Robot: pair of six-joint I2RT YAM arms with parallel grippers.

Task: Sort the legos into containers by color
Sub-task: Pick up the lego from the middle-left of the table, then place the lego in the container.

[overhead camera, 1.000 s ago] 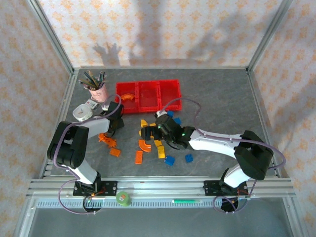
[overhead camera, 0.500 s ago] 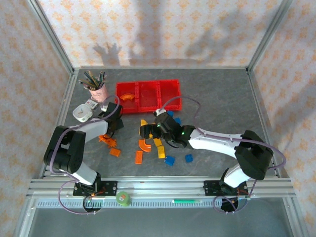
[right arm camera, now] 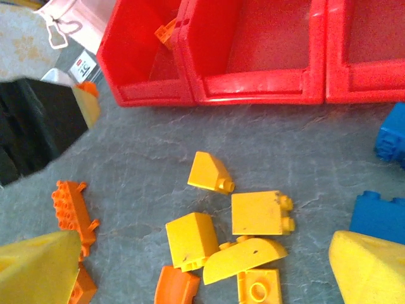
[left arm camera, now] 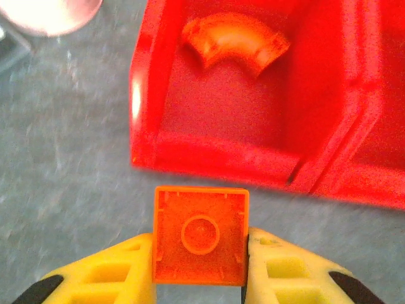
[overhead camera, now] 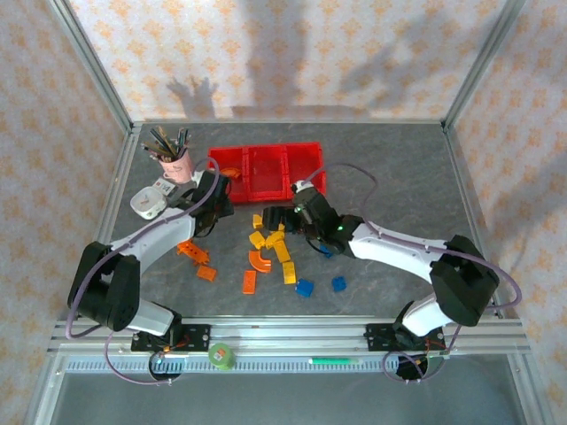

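Orange brick [left arm camera: 200, 235] clamped in left fingers [left arm camera: 114, 278] near the red bins [left arm camera: 209, 158]; right fingers [right arm camera: 373, 266] spread above yellow bricks [right arm camera: 259, 213].

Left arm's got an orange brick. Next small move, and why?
Probably ease the left gripper forward over the near wall of the left bin, then open. It is shut on an orange square brick that sits just short of that wall, and the bin already holds an orange arch piece, so the colour matches.

Table [overhead camera: 399, 168] carries containers [overhead camera: 266, 197], legos [overhead camera: 289, 273], seemingly a pen cup [overhead camera: 177, 166].
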